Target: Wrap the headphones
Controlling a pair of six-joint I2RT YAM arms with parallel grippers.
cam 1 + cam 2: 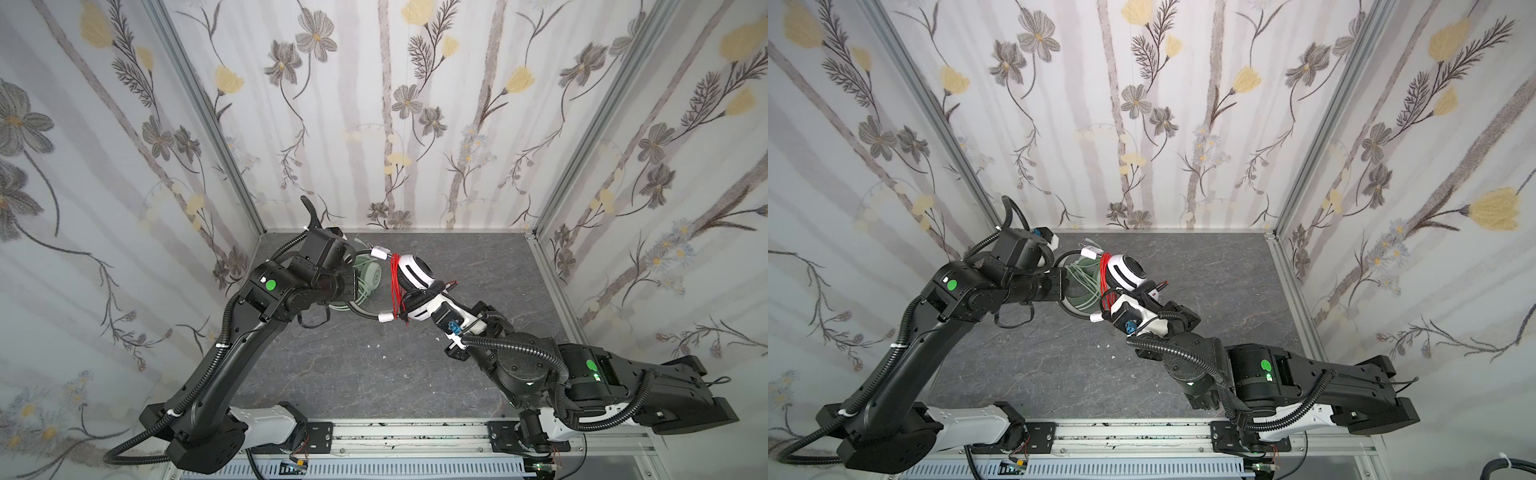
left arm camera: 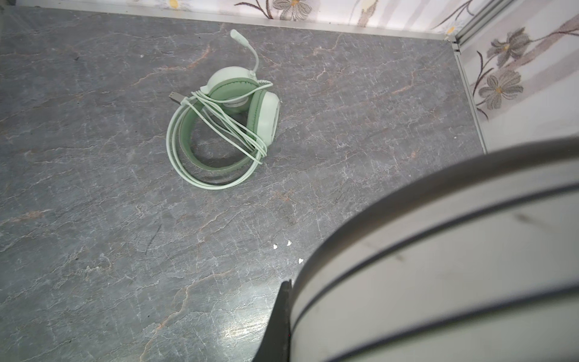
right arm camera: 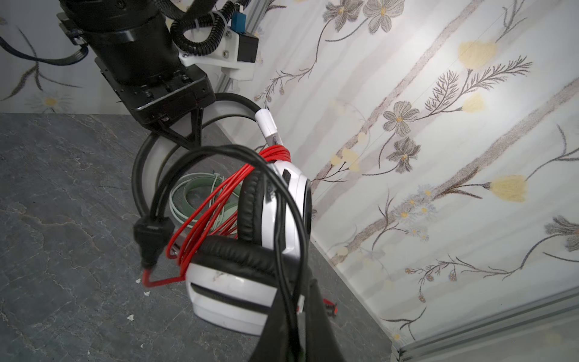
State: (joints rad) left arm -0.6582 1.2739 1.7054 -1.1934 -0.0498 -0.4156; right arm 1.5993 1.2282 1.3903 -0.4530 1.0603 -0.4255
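Right wrist view — white-and-black headset [image 3: 232,291] held aloft, red cord [image 3: 275,153] looped round

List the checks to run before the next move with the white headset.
1. Left claw shut on the white headset at its headband: ok.
2. Right claw shut on the black leads: ok.
3. Red cord wound around the headset: ok.
4. Black leads wound in: not ok, they hang in a loose loop.
5. Mint headset wrapped, lying on the table: ok.
6. Table beneath the headband free: not ok, the mint headset lies there.
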